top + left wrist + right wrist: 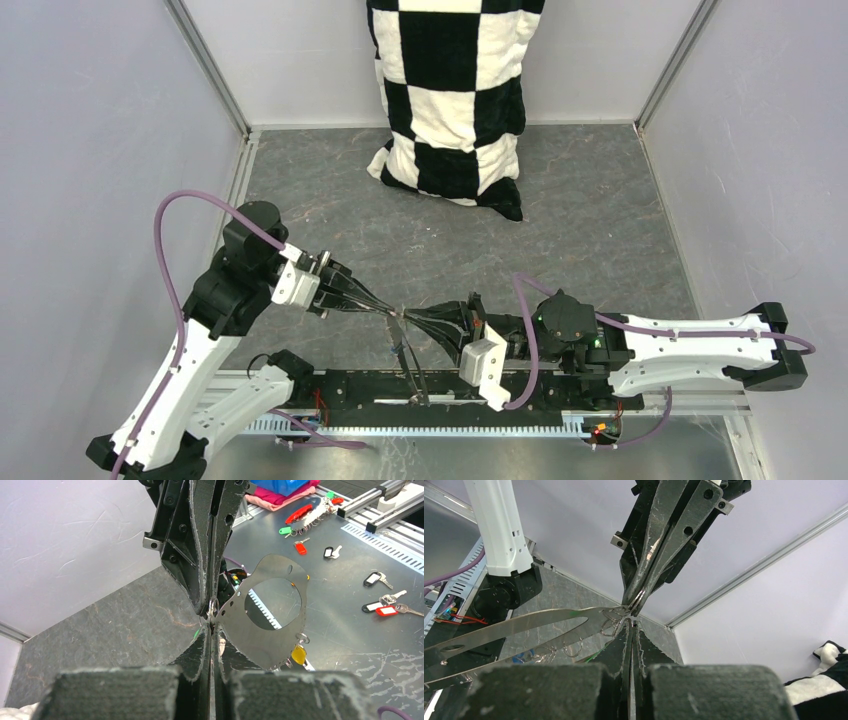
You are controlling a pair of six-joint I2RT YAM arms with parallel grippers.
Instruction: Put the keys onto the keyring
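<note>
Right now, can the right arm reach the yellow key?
Probably not: the right gripper is shut on the keyring, tip to tip with the left gripper; the yellow key hangs from its far rim.

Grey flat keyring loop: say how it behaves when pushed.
Flat grey keyring loop seems stiff: pinched at one edge, it looks flat, unbent. Probably light, being thin. Its yellow-headed key hangs from a silver ring, so would likely swing.

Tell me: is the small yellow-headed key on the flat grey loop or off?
On: the yellow-headed key hangs from a silver ring at the lower edge of the flat grey loop.
</note>
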